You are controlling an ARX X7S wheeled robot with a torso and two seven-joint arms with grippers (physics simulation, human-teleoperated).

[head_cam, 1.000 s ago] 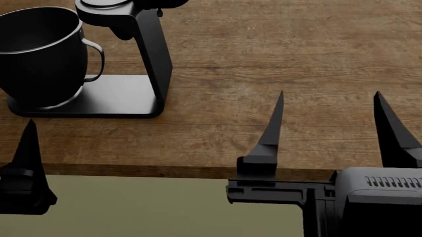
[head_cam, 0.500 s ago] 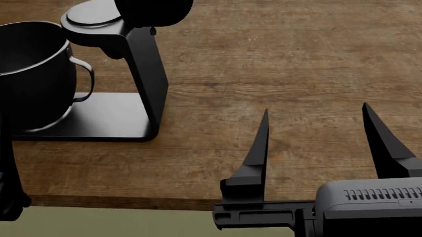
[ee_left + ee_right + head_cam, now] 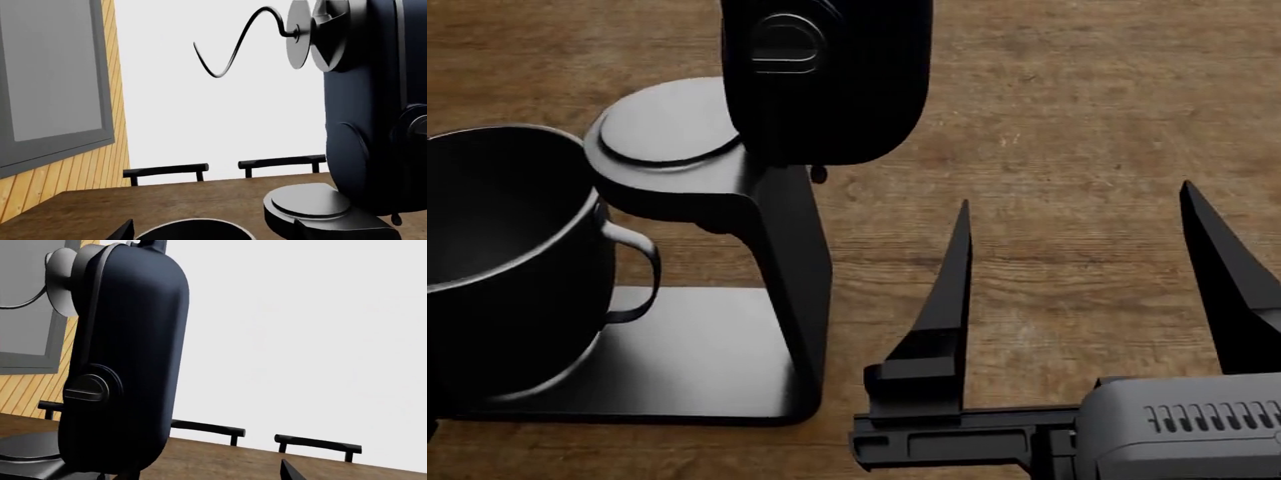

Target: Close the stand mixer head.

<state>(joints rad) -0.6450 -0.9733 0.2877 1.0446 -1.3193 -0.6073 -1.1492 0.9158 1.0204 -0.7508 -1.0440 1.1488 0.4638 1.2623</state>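
Note:
The stand mixer head (image 3: pixel 827 80) is a bulky matte-black block with a D-shaped knob (image 3: pixel 785 40) on its end face. It is tilted up on the neck (image 3: pixel 794 280). In the left wrist view the head (image 3: pixel 373 100) stands upright with the dough hook (image 3: pixel 227 50) in the air. It also shows in the right wrist view (image 3: pixel 123 365). My right gripper (image 3: pixel 1088 290) is open and empty, low and to the right of the mixer. My left gripper (image 3: pixel 213 232) is open, its fingertips (image 3: pixel 125 232) just above the bowl rim.
A dark metal bowl (image 3: pixel 494 260) with a handle stands on the mixer's base (image 3: pixel 681 360). The mixer sits on a wooden table (image 3: pixel 1068 120). Chair backs (image 3: pixel 167 171) stand behind the table's far edge. A window (image 3: pixel 53 75) is on the wood-slat wall.
The head view has shifted, so the mixer sits lower and larger and more of its head shows. The left gripper has left the head view. The right gripper stays open.

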